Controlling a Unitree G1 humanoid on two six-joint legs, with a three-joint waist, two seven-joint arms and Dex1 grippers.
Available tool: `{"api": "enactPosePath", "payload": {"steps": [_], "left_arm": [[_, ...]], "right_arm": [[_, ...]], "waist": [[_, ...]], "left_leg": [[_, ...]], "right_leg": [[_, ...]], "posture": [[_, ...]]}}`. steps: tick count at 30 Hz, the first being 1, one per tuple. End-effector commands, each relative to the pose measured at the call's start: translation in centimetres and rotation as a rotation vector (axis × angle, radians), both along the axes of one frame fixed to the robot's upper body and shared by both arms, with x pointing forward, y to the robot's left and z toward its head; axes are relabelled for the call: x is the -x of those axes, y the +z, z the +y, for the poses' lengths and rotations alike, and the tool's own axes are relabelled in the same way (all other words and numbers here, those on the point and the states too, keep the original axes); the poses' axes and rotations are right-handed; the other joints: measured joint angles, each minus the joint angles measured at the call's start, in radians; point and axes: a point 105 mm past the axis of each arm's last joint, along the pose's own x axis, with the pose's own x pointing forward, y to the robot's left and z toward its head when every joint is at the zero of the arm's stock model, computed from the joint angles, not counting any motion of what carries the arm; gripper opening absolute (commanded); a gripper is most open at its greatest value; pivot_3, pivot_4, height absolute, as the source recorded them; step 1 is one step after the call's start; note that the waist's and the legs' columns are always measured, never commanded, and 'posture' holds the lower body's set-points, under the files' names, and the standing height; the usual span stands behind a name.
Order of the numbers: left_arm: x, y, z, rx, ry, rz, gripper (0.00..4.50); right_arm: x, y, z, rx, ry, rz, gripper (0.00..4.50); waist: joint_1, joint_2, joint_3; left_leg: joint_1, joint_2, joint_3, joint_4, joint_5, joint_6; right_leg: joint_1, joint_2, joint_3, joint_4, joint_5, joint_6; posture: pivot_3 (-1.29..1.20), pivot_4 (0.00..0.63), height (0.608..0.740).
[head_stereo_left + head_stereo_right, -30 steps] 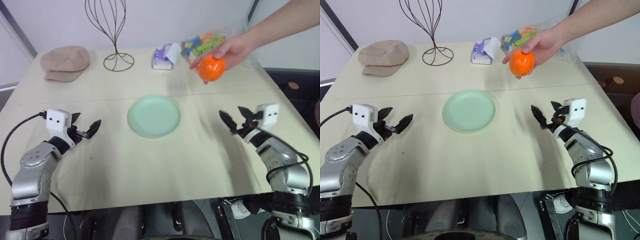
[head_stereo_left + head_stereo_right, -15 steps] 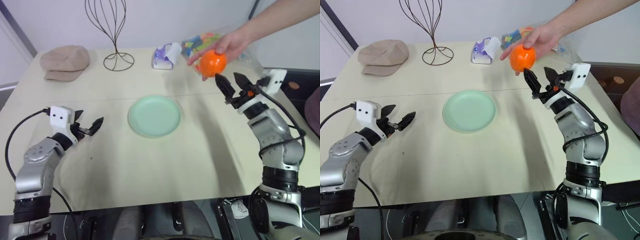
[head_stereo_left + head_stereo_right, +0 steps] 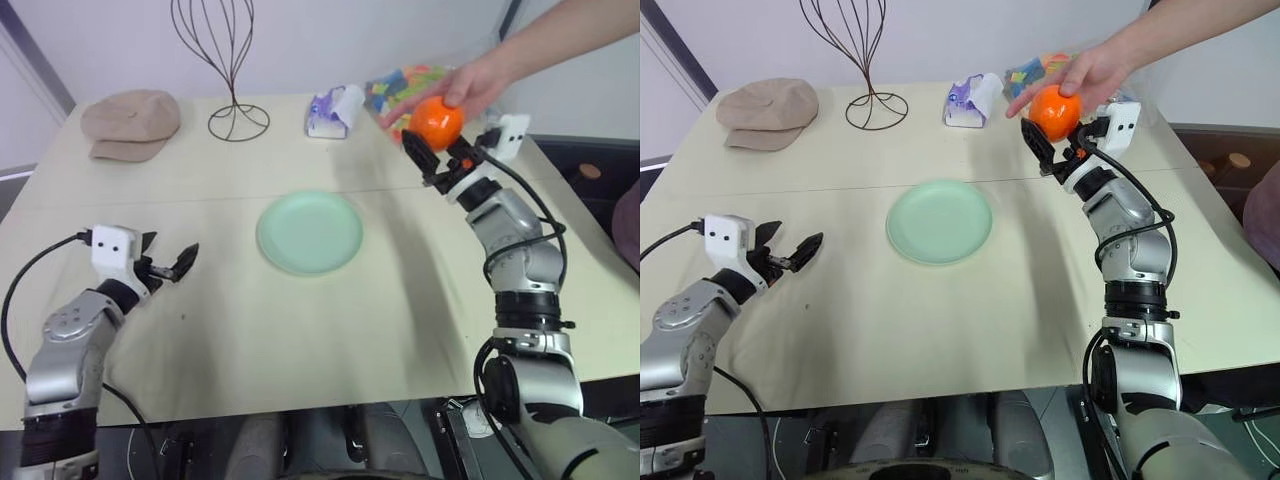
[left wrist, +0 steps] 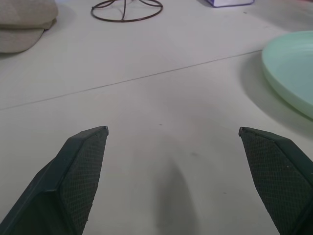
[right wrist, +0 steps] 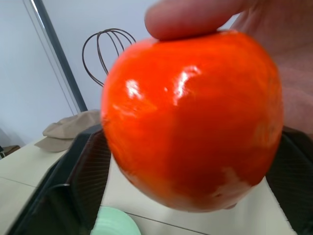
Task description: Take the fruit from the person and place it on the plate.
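A beige worktop (image 3: 300, 330) carries everything. At its far edge stands a dark wire stand (image 3: 236, 110). Left of the stand lies a tan flat cap (image 3: 130, 124). Right of the stand sits a white-and-purple tissue pack (image 3: 331, 111), and further right a clear bag of multicoloured blocks (image 3: 398, 85).

Four views: a stereo head pair and two wrist cameras.

The head pair looks forward and down from the near edge of the table (image 3: 200, 330), taking in the whole top to its far edge; both eyes share the plate (image 3: 309, 232) at the centre. The left wrist view sits low over the table, facing along it toward the far edge, sharing the plate's rim (image 4: 288, 73). The right wrist view looks slightly upward, very close to the fruit (image 5: 193, 117), shared with the head pair.
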Motion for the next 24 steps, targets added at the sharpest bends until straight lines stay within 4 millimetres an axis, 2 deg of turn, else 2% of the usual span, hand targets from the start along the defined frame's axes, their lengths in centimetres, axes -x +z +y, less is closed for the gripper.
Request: {"api": "enactPosePath", "payload": {"steps": [1, 8, 11, 14, 18, 24], "left_arm": [[0.3, 1.4, 0.3, -0.022, 0.009, -0.060, 4.50], [0.2, 1.0, 0.2, -0.025, 0.000, -0.050, 4.50], [0.1, 1.0, 0.1, -0.031, -0.008, -0.048, 4.50], [-0.1, 1.0, 0.0, -0.037, -0.020, -0.045, 4.50], [-0.2, 1.1, 0.0, -0.040, -0.025, -0.045, 4.50], [-0.2, 1.0, -0.3, -0.041, -0.030, -0.044, 4.50]], "right_arm": [[0.6, 1.9, 0.2, 0.001, 0.001, -0.079, 2.99], [1.2, 2.2, 0.5, 0.029, -0.004, -0.081, 2.96], [3.0, -1.0, 3.7, 0.211, 0.155, -0.016, 2.96], [4.0, -4.6, 6.1, 0.245, 0.261, 0.081, 2.96], [3.5, -6.3, 7.9, 0.251, 0.268, 0.122, 2.96], [2.4, -7.3, 10.2, 0.338, 0.313, 0.147, 2.96]], "waist": [[-0.001, 0.000, 0.000], [-0.001, 0.000, 0.000], [0.000, 0.000, 0.000], [-0.002, 0.000, 0.000], [-0.005, 0.001, 0.001], [-0.003, 0.001, 0.001]], "left_leg": [[0.000, 0.000, 0.000, 0.000, 0.000, 0.000], [0.000, 0.000, 0.000, -0.001, 0.000, 0.000], [-0.001, 0.000, 0.000, -0.001, 0.000, 0.000], [-0.001, 0.000, 0.000, -0.002, 0.000, 0.000], [-0.001, 0.000, 0.000, -0.002, 0.000, 0.000], [-0.001, 0.000, 0.000, -0.002, 0.000, 0.000]], "right_leg": [[0.000, 0.000, 0.000, 0.000, 0.000, 0.000], [-0.001, -0.001, 0.000, 0.000, 0.000, 0.000], [-0.001, -0.001, 0.000, 0.000, 0.000, -0.001], [-0.001, -0.001, 0.000, -0.001, 0.000, -0.001], [-0.003, -0.001, 0.001, -0.001, 0.000, -0.002], [-0.003, -0.001, 0.000, -0.001, 0.000, -0.002]], "posture": [[0.00, 0.150, 0.740], [0.00, 0.150, 0.740], [0.00, 0.150, 0.740], [0.00, 0.150, 0.740], [0.00, 0.150, 0.740], [0.00, 0.150, 0.740]]}}
